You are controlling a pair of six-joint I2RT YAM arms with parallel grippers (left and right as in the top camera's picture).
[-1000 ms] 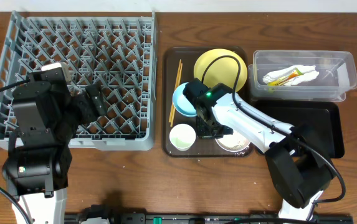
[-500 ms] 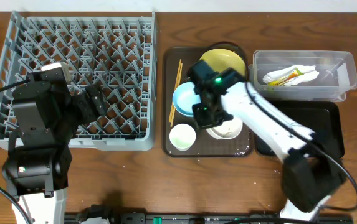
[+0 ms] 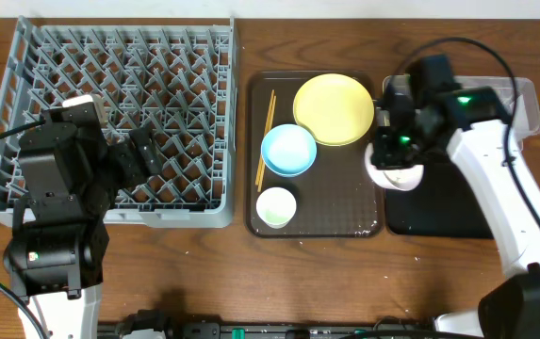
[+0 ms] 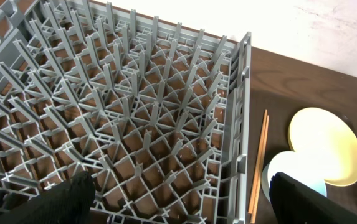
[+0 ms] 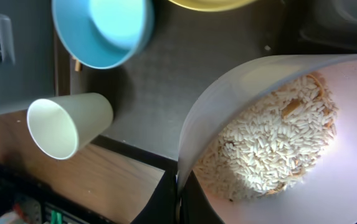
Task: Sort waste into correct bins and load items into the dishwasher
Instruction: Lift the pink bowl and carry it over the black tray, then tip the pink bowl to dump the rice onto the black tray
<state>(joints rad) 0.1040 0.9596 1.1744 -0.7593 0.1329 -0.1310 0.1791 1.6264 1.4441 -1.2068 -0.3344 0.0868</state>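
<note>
My right gripper [image 3: 392,158] has its jaws pressed onto the rim of the white bowl [image 3: 394,175], pinching it. The bowl sits between the right edge of the brown serving tray [image 3: 345,218] and the left edge of the black tray [image 3: 453,209], partly over both. My right wrist view shows it well filled with whitish rice scraps [image 5: 271,146], a few brownish bits among them. My left gripper [image 3: 138,155] is spread wide and holds nothing. It hangs over the middle of the grey dish rack [image 3: 119,56], which fills the left part of the tabletop and has nothing among its pegs. The brown serving tray lies at the middle of the tabletop. The yellow plate [image 3: 334,109] is at its far right corner, and the light blue bowl [image 3: 288,150] is just beside the plate toward the tray's middle. The small white cup [image 3: 275,206] stands upright at its near left corner. The wooden chopsticks [image 3: 266,137] lie together along its left edge, running from far to near. The clear box [image 3: 526,102] stands at the far right corner of the tabletop, just beyond the black tray. My right arm covers most of it, so I cannot tell what lies inside.
</note>
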